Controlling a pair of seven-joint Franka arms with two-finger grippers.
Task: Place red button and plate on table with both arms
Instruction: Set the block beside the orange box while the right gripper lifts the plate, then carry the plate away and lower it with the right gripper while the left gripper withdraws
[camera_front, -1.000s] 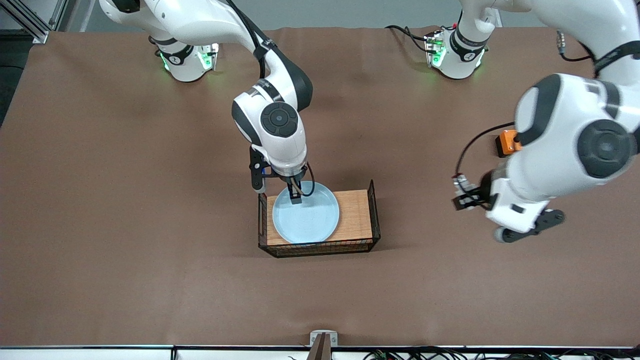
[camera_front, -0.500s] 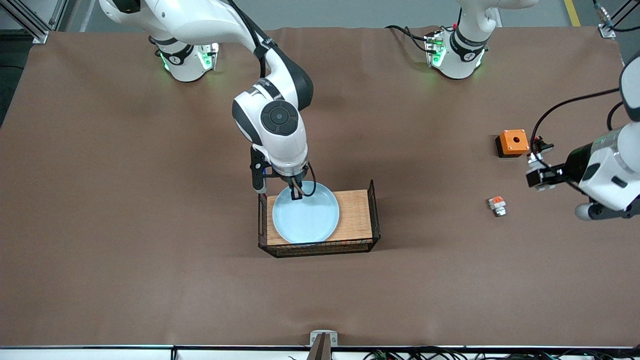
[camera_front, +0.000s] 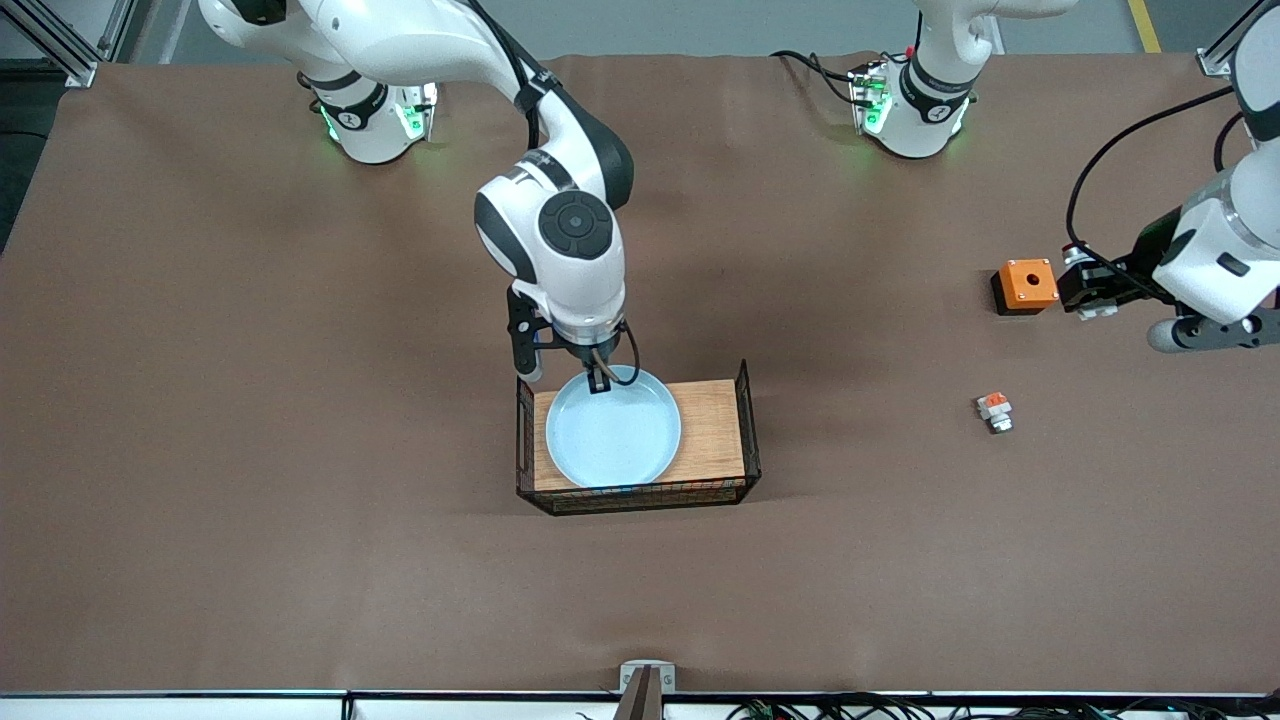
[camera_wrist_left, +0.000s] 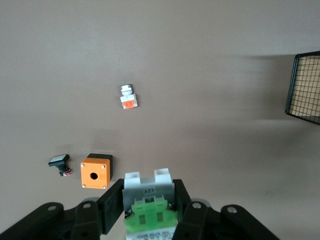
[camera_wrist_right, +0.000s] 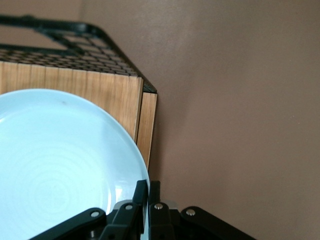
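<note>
The pale blue plate (camera_front: 613, 432) lies in a small wooden tray (camera_front: 714, 432) near the middle of the brown table (camera_front: 300, 450). My right gripper (camera_front: 598, 381) is shut on the plate's rim, at the edge nearest the robots' bases. In the right wrist view its two fingers pinch the plate (camera_wrist_right: 60, 165) at the right gripper (camera_wrist_right: 148, 192). My left gripper (camera_front: 1085, 292) hangs over the table beside an orange box, shut on the red button (camera_wrist_left: 149, 202), whose white body and green block show between the left gripper (camera_wrist_left: 148, 190) fingers.
The orange square box (camera_front: 1025, 284) with a hole stands toward the left arm's end of the table. A small white piece with an orange block (camera_front: 994, 411) lies nearer the front camera. A tiny black-and-white part (camera_wrist_left: 60, 163) lies beside the box (camera_wrist_left: 95, 172). The tray has black wire ends (camera_front: 744, 420).
My right gripper has shut on the plate's rim. The left arm has swung toward its own end of the table with the button, uncovering the orange box and the orange-block piece.
</note>
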